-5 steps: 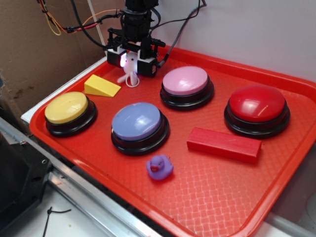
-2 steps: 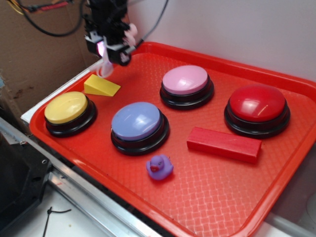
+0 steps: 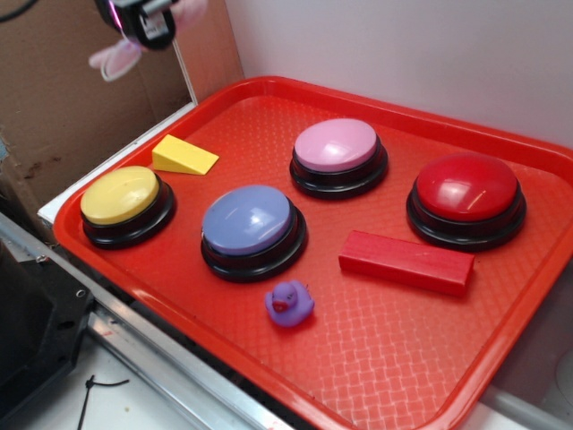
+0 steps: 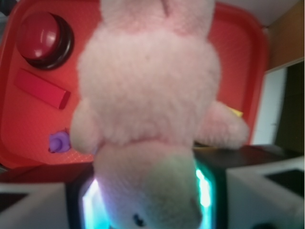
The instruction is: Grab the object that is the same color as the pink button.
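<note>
- High above the red tray's [image 3: 501,331] far-left corner, the hand [image 3: 143,20] pinches the pink plush toy [image 3: 115,58], lifted clear.
- Below, the pink button [image 3: 337,146] sits between lavender-blue [image 3: 249,220] and red buttons [image 3: 466,187].

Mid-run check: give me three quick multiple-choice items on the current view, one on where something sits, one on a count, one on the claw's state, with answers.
1. Where is the purple rubber duck?
A. Near the tray's front edge, in front of the lavender-blue button
B. On the pink button
C. Beside the yellow wedge

2. How many dome buttons are on the red tray?
A. Two
B. Four
C. Six

3. What is the claw doing?
A. Open above the red block
B. Pressing the red button
C. Holding the pink plush toy lifted off the tray

Answers:
1 A: the duck sits just below that button in the exterior view.
2 B: yellow, lavender-blue, pink, red.
3 C: the wrist view shows the plush filling the claw.
</note>
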### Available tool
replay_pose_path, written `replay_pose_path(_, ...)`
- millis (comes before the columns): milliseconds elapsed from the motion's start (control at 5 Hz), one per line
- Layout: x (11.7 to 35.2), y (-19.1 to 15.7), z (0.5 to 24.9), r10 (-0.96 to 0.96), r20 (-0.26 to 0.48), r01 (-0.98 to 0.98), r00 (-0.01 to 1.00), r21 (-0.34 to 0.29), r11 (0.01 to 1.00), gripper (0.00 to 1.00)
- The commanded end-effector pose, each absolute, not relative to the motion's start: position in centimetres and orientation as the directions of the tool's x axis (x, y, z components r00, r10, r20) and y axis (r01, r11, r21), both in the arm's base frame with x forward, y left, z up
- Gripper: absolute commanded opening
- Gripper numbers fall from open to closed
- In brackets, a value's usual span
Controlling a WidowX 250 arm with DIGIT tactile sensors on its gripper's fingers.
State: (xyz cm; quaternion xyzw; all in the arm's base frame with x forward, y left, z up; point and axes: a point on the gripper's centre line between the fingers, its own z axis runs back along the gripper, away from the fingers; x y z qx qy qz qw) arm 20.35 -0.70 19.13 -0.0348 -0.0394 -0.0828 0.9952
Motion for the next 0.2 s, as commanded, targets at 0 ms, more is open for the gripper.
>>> replay_pose_path(0,20.49,1.04,22.99,-0.108,0.150,0.107,0.983,0.011,0.994,0.00)
